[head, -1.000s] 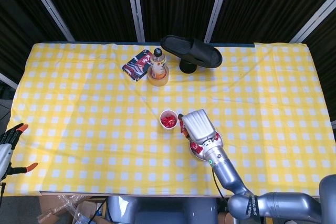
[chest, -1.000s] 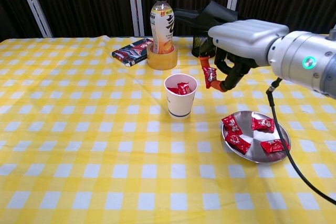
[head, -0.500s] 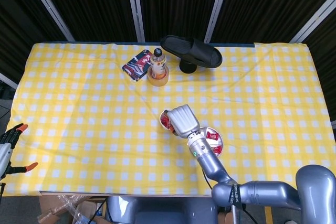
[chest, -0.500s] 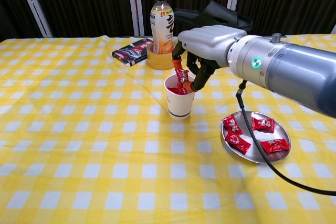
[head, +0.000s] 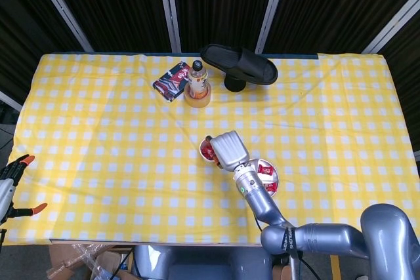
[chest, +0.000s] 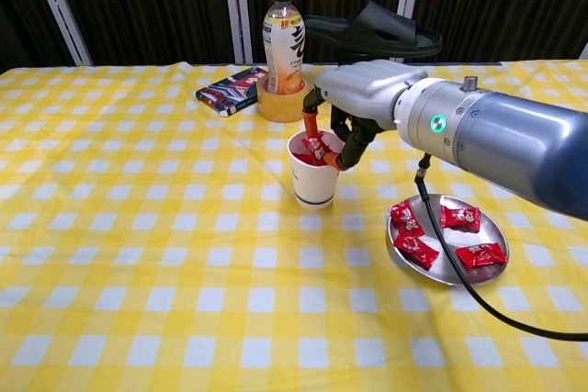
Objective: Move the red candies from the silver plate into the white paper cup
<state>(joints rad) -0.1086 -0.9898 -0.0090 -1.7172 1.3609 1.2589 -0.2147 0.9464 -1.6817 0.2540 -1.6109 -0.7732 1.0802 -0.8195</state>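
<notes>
Fingertips (chest: 341,159) hold a red candy (chest: 317,146) in the white paper cup (chest: 313,183), chest view only.

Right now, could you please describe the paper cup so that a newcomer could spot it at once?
On the yellow checked table, look left of the silver plate. The cup stands there under the right hand; it is white, open-topped, and has red candies inside.

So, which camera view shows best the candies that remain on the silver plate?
The chest view: four red candies lie in plain sight on the silver plate, with the right hand away over the white paper cup. In the head view the right arm crosses the plate, so only part of the candies shows.
</notes>
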